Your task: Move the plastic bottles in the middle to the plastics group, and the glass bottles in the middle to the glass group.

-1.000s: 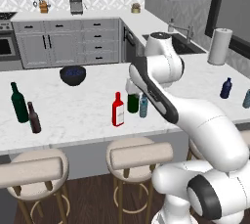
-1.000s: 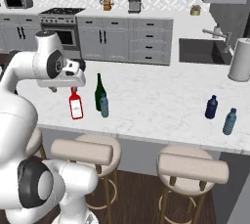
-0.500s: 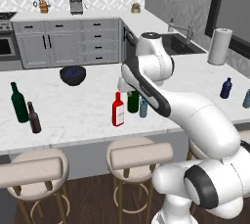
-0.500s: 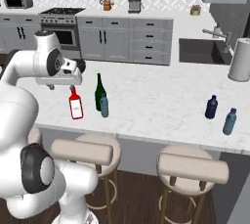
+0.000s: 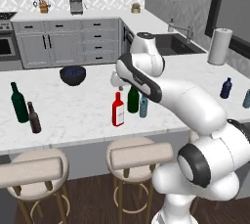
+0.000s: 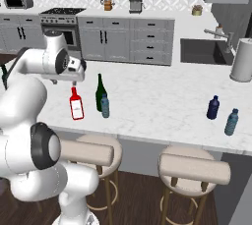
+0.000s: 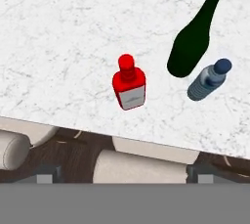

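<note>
Gripper (image 6: pixel 74 78) is held spread wide, empty, straight above red bottle (image 7: pixel 129 85). Red bottle stands upright, long axis vertical, just left of green bottle (image 7: pixel 193 38) and pale bottle (image 7: pixel 209 80), so a straight descent is judged sufficient.

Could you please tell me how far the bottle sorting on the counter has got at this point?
Nothing looks sorted yet: the red bottle, green wine bottle and pale blue bottle all stand together mid-counter. In hand: the open, empty claw hangs above the red bottle. Left: both glass bottles go to the teal-green bottle and brown bottle, the pale blue one to the navy bottle and teal bottle.
</note>
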Motion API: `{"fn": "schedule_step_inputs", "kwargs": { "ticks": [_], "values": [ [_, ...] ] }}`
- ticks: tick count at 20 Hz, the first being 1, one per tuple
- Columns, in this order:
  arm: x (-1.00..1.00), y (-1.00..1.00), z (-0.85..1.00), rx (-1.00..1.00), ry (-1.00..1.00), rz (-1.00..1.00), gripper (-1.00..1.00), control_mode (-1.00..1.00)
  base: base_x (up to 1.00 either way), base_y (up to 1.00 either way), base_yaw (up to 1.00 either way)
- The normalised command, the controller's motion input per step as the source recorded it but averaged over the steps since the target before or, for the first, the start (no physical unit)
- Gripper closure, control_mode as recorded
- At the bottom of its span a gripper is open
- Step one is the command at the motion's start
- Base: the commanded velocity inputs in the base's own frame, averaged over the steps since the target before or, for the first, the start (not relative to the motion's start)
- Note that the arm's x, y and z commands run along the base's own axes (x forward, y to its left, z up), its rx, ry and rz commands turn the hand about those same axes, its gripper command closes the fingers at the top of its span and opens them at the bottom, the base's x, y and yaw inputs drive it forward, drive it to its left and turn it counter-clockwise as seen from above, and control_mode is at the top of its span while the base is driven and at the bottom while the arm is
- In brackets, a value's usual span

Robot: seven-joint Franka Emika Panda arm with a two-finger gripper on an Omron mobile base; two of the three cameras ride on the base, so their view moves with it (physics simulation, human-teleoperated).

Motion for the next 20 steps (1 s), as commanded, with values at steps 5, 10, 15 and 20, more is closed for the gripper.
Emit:
{"fn": "schedule_step_inputs", "kwargs": {
  "ticks": [5, 10, 15, 20],
  "values": [
    [0.59, 0.04, -0.13, 0.0, -0.07, 0.02, -1.0, -1.0, 0.0, 0.0, 0.0],
    [0.46, 0.0, -0.4, 0.0, -0.05, 0.04, -1.0, -1.0, 0.0, 0.0, 0.0],
    [-0.04, 0.04, -0.07, 0.0, -0.05, 0.01, -1.0, -1.0, 0.0, 0.0, 0.0],
    [-0.15, 0.01, -0.12, 0.0, -0.06, 0.0, -1.0, -1.0, 0.0, 0.0, 0.0]
  ]
}}
